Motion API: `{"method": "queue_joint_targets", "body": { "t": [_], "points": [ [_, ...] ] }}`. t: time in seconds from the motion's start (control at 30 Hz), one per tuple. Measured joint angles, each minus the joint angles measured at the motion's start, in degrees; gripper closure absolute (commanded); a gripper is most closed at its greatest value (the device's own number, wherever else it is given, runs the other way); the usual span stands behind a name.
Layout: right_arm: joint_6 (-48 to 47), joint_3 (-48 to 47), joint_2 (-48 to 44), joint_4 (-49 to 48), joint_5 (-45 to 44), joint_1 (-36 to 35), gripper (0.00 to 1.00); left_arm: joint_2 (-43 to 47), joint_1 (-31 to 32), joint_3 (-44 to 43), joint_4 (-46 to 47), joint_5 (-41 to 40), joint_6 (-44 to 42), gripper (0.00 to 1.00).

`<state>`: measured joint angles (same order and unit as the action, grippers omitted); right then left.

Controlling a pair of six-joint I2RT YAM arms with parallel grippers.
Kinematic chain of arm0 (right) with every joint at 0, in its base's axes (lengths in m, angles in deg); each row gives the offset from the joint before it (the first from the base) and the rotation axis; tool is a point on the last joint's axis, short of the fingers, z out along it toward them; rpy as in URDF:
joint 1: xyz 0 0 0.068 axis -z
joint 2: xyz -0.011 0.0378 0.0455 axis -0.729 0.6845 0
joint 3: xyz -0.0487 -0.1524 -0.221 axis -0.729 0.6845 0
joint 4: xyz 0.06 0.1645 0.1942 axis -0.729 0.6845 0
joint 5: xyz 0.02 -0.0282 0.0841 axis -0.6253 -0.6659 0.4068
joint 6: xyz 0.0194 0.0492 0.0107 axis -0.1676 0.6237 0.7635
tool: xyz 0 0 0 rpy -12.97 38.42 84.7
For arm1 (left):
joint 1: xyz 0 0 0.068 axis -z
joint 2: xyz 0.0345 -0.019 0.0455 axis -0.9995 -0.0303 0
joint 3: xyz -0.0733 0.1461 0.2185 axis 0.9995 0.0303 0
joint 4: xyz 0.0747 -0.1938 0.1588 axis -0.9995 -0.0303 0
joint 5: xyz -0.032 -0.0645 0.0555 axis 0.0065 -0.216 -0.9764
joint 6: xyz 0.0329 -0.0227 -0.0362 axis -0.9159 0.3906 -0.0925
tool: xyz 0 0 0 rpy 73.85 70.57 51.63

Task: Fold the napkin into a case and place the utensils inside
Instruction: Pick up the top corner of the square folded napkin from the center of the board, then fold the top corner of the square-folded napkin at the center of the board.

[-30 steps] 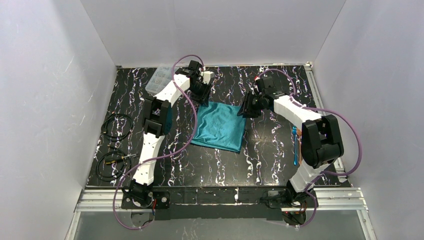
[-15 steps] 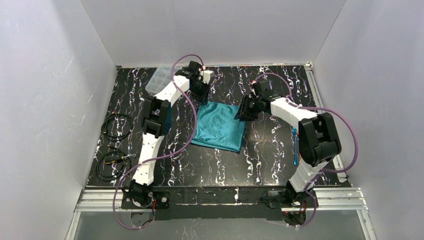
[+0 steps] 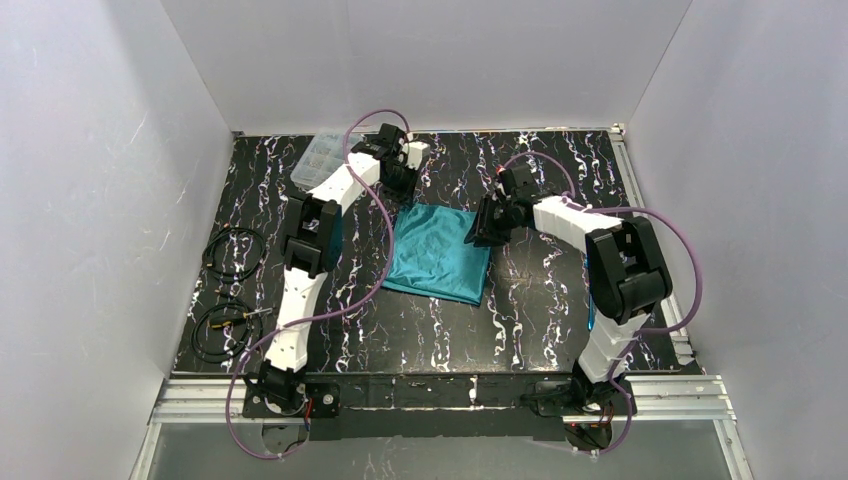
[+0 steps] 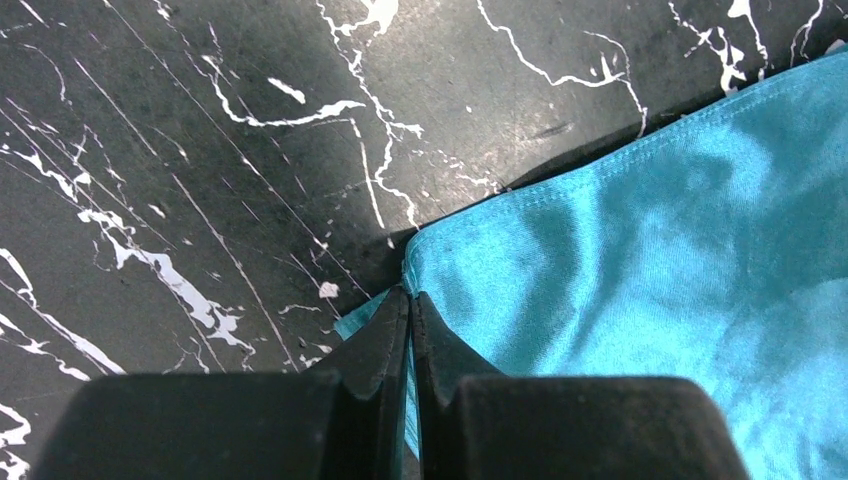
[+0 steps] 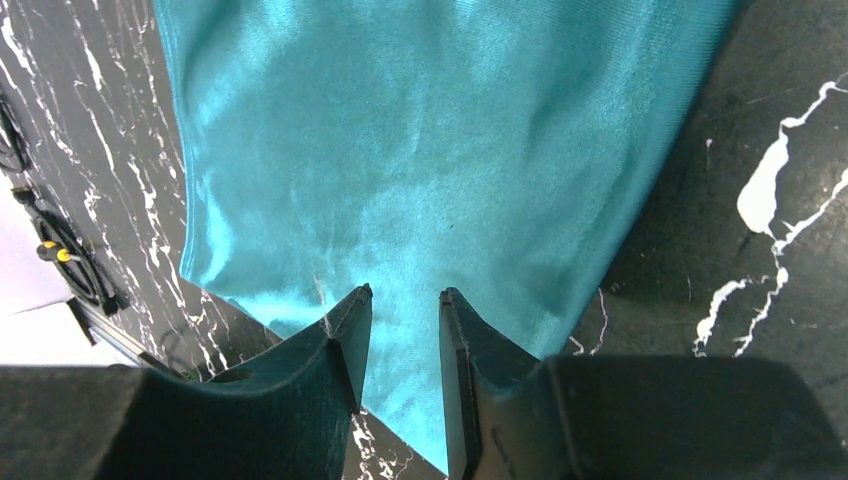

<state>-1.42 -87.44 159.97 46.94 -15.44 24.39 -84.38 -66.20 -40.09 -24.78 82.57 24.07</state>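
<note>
The napkin [image 3: 438, 255] lies flat near the middle of the dark marbled surface [image 3: 420, 330], not yet a case. The left jaws are pressed together on its far-left corner, pinching only the very tip. A sliver of teal peeks out beside them, perhaps a second layer, though the left wrist view is too tight to be sure. The right jaws hang spread a little over the far-right edge, with cloth showing in the gap and nothing gripped.

The main risk is uneven handling. If the left side lifts before the right jaws close, the shiny cloth could slide out of that shallow pinch or be dragged askew, spoiling the fold. Catching one layer instead of two would open it. The utensils [image 3: 590, 322] lie close beside the right arm [image 3: 625, 270], where a swing could knock them.
</note>
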Motion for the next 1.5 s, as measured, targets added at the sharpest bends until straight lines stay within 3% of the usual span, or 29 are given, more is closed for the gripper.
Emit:
{"method": "queue_joint_targets", "body": {
  "t": [0.3, 0.93, 1.3, 1.5],
  "points": [
    [0.8, 0.0, 5.8, -1.9, 0.7, -0.2, 0.62, 5.2, 1.5, 2.8, 0.2, -0.9, -0.7, 1.0],
    [2.5, -0.8, 7.4, -5.5, 2.4, -1.7, 0.59, 12.8, 3.8, 6.2, -1.6, 2.4, -0.8, 1.0],
    [5.1, 0.1, -4.2, -2.9, 5.9, 2.2, 0.44, 20.8, 6.6, 14.5, -3.2, 6.7, 0.5, 1.0],
    [7.0, 2.0, -6.2, -1.7, 5.8, 4.0, 0.43, 22.9, 8.7, 18.6, -2.8, 7.9, 0.6, 1.0]
  ]
}}
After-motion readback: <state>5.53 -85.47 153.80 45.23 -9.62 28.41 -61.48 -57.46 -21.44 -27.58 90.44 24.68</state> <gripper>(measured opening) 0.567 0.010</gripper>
